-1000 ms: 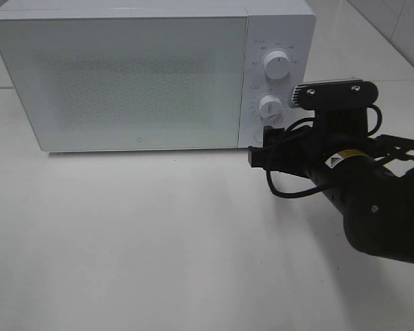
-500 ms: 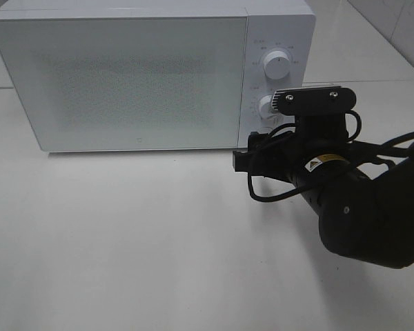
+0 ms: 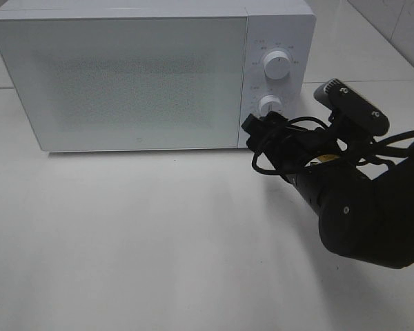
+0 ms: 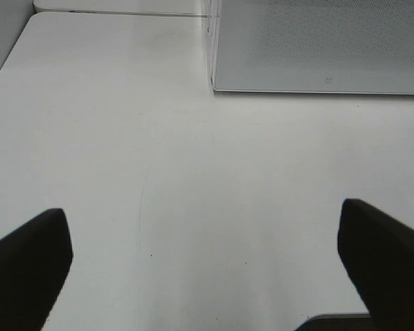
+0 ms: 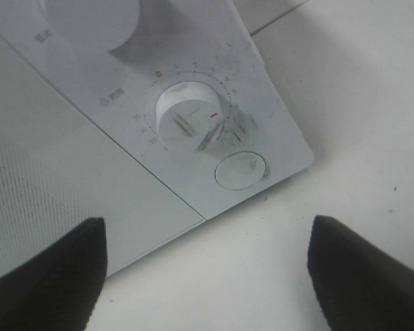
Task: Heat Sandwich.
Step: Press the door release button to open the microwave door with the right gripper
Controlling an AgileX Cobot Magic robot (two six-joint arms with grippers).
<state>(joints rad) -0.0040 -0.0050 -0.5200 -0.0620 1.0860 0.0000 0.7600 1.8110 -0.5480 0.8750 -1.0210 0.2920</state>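
The sandwich is out of view. The white microwave (image 3: 124, 76) stands at the back of the table with its door shut. My right gripper (image 3: 254, 132) hovers just in front of the control panel's lower corner, below the lower knob (image 3: 270, 106). In the right wrist view its fingers (image 5: 48, 276) are spread open, empty, and pointed at the lower knob (image 5: 190, 114) and the round button (image 5: 241, 169) under it. My left gripper (image 4: 205, 269) shows only in the left wrist view, open and empty above bare table, with the microwave's near corner (image 4: 317, 41) ahead of it.
The upper knob (image 3: 276, 65) sits above the lower one on the panel. White table (image 3: 138, 234) stretches in front of the microwave. The right arm's black body (image 3: 366, 214) and cables take up the right side.
The right arm has rolled its wrist, tilting the camera mount sideways. Its gripper swung left along the microwave's base, then came back up toward the lower knob. The left gripper has not moved.
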